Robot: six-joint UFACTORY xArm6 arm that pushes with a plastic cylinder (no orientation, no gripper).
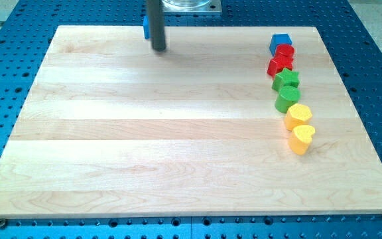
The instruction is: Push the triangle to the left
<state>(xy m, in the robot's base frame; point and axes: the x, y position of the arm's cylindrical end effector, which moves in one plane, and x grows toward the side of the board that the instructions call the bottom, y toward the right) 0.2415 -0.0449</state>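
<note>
The blue triangle sits at the top edge of the wooden board, left of centre. Only a thin blue sliver of it shows, because my rod stands in front of it. My tip rests on the board just right of and slightly below the triangle, touching it or nearly so.
A column of blocks runs down the view's right side: a blue cube, two red blocks, a green star, a green round block, a yellow block and a yellow heart. A metal mount is at the top.
</note>
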